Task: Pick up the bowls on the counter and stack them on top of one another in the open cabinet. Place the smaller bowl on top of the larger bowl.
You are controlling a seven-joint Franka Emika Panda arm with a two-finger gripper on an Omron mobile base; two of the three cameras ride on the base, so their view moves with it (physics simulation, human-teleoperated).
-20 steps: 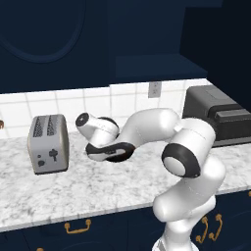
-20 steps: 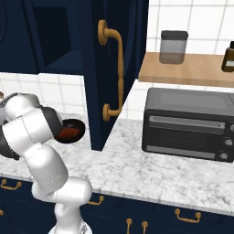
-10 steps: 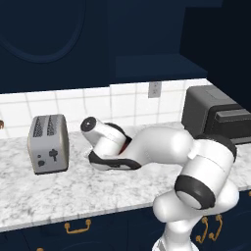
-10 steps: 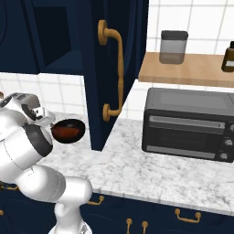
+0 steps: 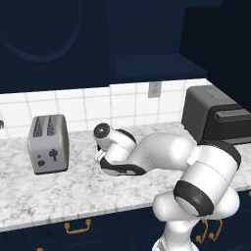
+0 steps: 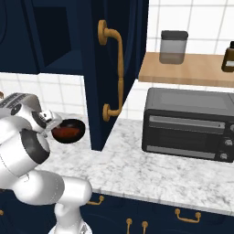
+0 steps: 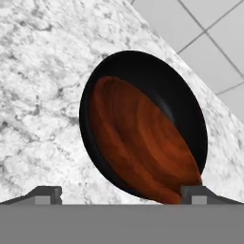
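Note:
On the counter (image 6: 151, 169) a deep glossy black larger bowl (image 7: 157, 76) stands with the reddish-brown smaller bowl (image 7: 138, 143) lying inside it. The same stacked pair shows in the right base view, with the black bowl's rim (image 6: 75, 122) around the red one (image 6: 66, 132), just left of the open cabinet's door. My gripper (image 7: 121, 195) is open and holds nothing. Its tips sit wide apart at the near edge of the bowls, the right fingertip (image 7: 195, 191) by the rim. My gripper (image 6: 49, 119) hangs low beside the bowls. The open cabinet (image 5: 152, 66) is above, its shelf bare.
A silver toaster (image 5: 48, 143) stands left of the arm. A black toaster oven (image 6: 187, 123) sits at the right. The open navy door with a brass handle (image 6: 118, 73) hangs just right of the bowls. A wooden shelf (image 6: 192, 68) carries a jar and a bottle.
The arm has folded back and down, carrying the hand closer to the bowls. The elbow swung right and lower. The bowls have not moved.

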